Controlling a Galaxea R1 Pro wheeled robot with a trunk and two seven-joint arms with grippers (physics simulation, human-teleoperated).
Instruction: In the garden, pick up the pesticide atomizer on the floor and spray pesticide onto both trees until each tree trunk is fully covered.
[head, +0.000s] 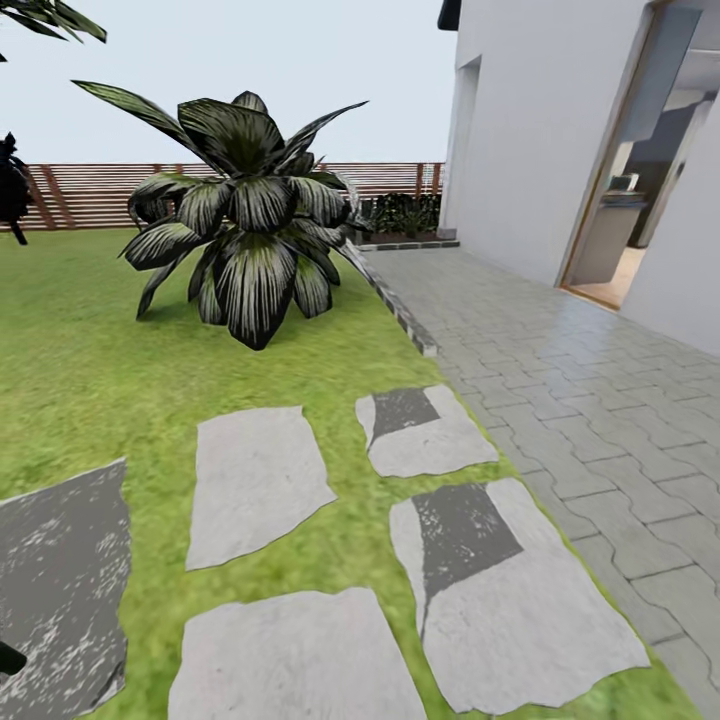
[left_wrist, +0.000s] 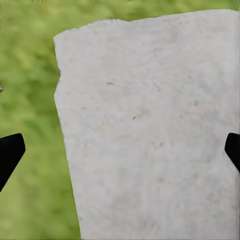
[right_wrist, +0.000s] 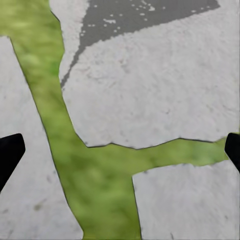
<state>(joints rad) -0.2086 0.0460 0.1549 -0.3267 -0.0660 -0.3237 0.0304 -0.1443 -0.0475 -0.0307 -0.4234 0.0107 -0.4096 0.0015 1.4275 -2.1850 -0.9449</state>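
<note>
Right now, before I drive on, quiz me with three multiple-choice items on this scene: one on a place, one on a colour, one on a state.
1. Where is the big dark-leaved plant?
A. on the lawn
B. on the paving
C. indoors

2. What colour is the fence?
A. white
B. brown
C. blue

3. The left gripper is:
A. shut on a bottle
B. open over a stone slab
C. shut on a leaf

Answers: 1 A, grass surrounds its base; 2 B, brown slats; 3 B, fingertips wide apart, nothing between.

stepping stones (head: 258, 485): rough matt stone | fence (head: 85, 192): slatted wood | paving (head: 590, 390): smooth grey blocks
</note>
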